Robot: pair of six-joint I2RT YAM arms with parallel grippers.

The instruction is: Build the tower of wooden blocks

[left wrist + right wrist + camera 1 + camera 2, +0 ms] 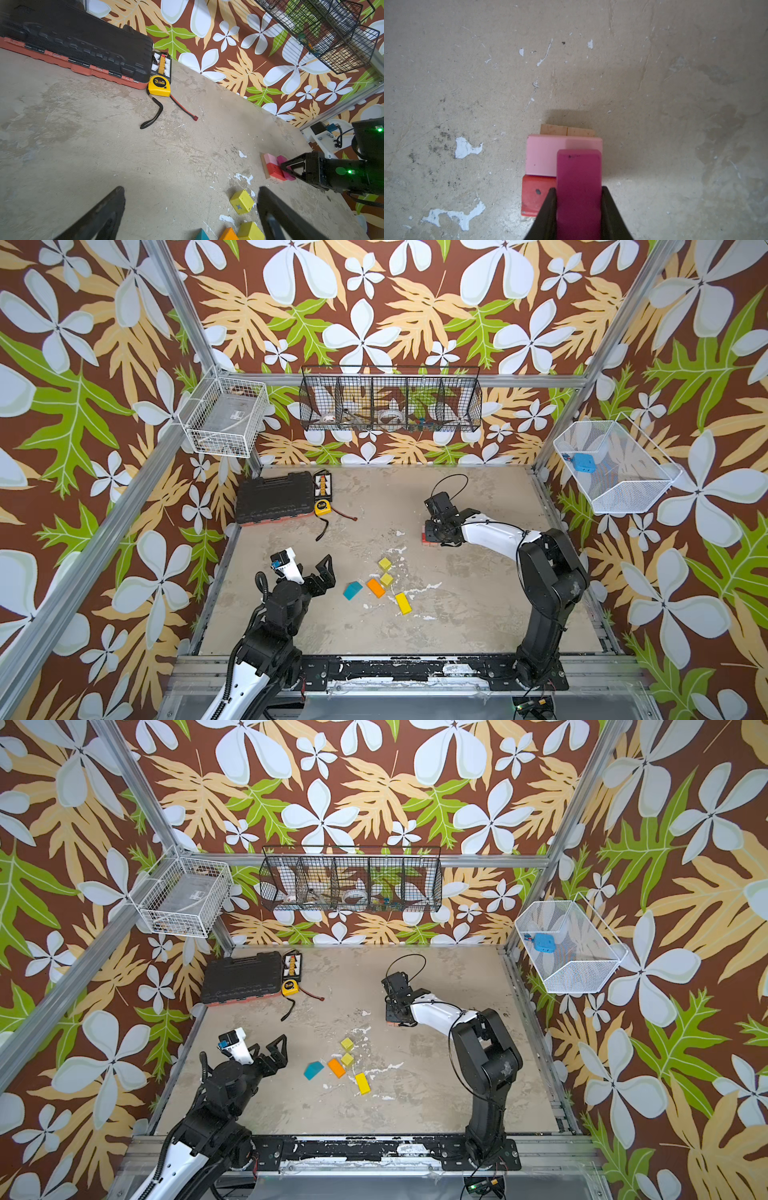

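R gripper: clenched on magenta brick, one finger per long side, brick end poking out past tips. Directly beneath: pink brick and red brick side by side on tan planks, i.e. the tower so far, low. Magenta laid across both, flush w/ one side of the pair. Touching or just above: can't tell.

Risks, as judged:
- No margin on outer edge. Slight offset at release = overhang, tilt, slide-off.
- Tips reaching down beside red. Opening wide or backing out crooked likely to nudge red/pink off planks.
- Pressing down too hard on smooth painted faces = skating.
- Base in two pieces w/ a seam. Sideways shove = split base.

L gripper: spread wide, empty, well apart from tower. Just past its tips, loose on table: yellow-green cubes, orange brick, teal roof piece, yellow brick. Careless sweep there = scattered stock.

Surface: beige, concrete look, scuffed, white chips, flat; prob. low grip.

Far from both jaws, at back edge: black tool case, yellow tape measure w/ strap. Around: floral wallpaper, aluminium frame, black wire basket on back wall, white wire baskets at the sides.
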